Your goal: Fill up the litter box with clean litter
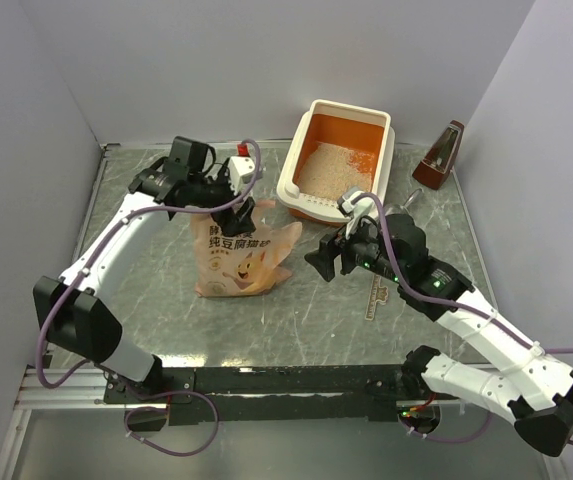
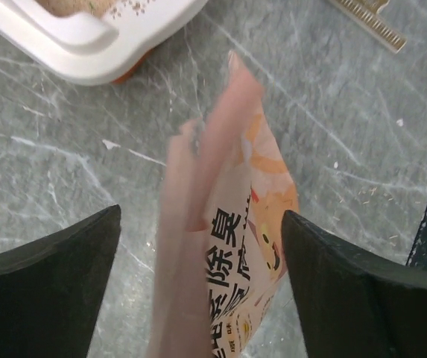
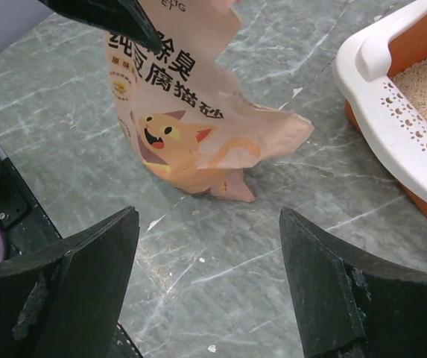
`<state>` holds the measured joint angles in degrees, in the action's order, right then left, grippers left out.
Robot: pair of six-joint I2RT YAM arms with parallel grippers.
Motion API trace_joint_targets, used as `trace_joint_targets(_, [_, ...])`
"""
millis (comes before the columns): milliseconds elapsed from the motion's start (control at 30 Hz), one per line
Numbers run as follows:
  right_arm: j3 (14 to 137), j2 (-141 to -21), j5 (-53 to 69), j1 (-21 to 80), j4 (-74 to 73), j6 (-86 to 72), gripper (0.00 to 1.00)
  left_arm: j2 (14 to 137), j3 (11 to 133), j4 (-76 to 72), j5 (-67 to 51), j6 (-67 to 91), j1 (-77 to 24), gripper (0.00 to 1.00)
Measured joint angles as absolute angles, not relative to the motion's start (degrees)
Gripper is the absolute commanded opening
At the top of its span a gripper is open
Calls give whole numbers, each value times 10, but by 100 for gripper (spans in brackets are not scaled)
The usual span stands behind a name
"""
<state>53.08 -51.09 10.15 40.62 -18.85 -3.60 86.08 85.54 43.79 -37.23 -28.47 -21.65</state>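
The litter box (image 1: 292,178), cream outside and orange inside, stands at the back of the table with pale clean litter (image 1: 330,168) in it. A peach-pink cat-print bag (image 1: 234,256) stands upright left of it. My left gripper (image 1: 234,204) hangs open over the bag's top. In the left wrist view the bag's upper edge (image 2: 224,246) rises between the spread fingers of the left gripper (image 2: 200,214), blurred, and touches neither. My right gripper (image 1: 328,258) is open and empty, high over the table right of the bag (image 3: 191,127), with the box rim (image 3: 392,112) to its right.
A brown wedge-shaped object (image 1: 440,157) stands at the back right by the wall. A beige ruler (image 1: 374,298) lies on the table under my right arm. White walls close in the table on three sides.
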Motion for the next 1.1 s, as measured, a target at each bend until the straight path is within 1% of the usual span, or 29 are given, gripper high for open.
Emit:
trace_joint_targets(33, [530,-511,101,406,-188,-36,82,865,855,441,-364,-284,-220,77])
trace_joint_targets(133, [530,-512,101,406,-184,-39,82,869,853,443,-332,-293,-233,23])
trace_joint_targets(167, [530,-514,101,406,-184,-40,82,868,851,440,-325,-287,-236,1])
trace_joint_targets(300, [530,-528,98,406,-184,-42,82,828,780,369,-263,-293,-256,1])
trace_joint_targets(400, [530,-534,95,406,-184,-45,82,759,700,308,-225,-293,-272,1])
trace_joint_targets(533, [530,-535,90,406,-183,-50,82,667,644,228,-206,-300,-282,1])
trace_joint_targets(600, [530,-535,88,406,-180,-53,82,627,622,212,-212,-312,-281,1])
trace_joint_targets(700, [530,-535,89,406,-172,-62,82,605,604,209,-251,-348,-273,1])
trace_joint_targets(833, [530,-535,86,407,-168,-68,81,613,620,240,-346,-396,-226,1])
trace_joint_targets(967, [530,-531,80,407,-168,-71,82,648,674,309,-426,-441,-190,1])
trace_joint_targets(1100, [533,-521,77,407,-170,-75,81,717,766,404,-500,-506,-151,1])
